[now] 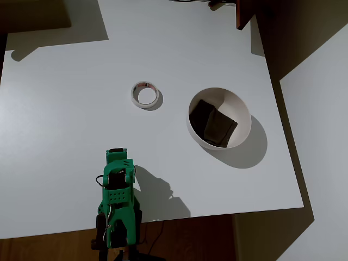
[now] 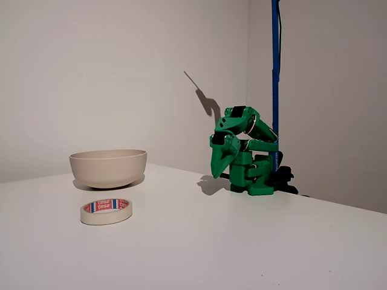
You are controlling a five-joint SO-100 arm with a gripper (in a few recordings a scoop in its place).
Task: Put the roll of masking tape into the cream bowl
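The roll of masking tape [image 1: 145, 94] lies flat on the white table, an off-white ring with red marks on its inner core [image 2: 106, 211]. To its right in the overhead view stands the cream bowl [image 1: 243, 132], with dark brown square pieces [image 1: 213, 123] inside; from the fixed view only its outer wall [image 2: 109, 167] shows. The green arm is folded up at the table's near edge, well away from both. Its gripper [image 1: 117, 161] points down at the table [image 2: 217, 173], shut, with nothing in it.
The white table [image 1: 65, 136] ends close behind the arm's base [image 1: 117, 231] and just right of the bowl. A blue pole [image 2: 275, 72] rises behind the arm. A dark brown object [image 1: 244, 13] sits at the far right corner.
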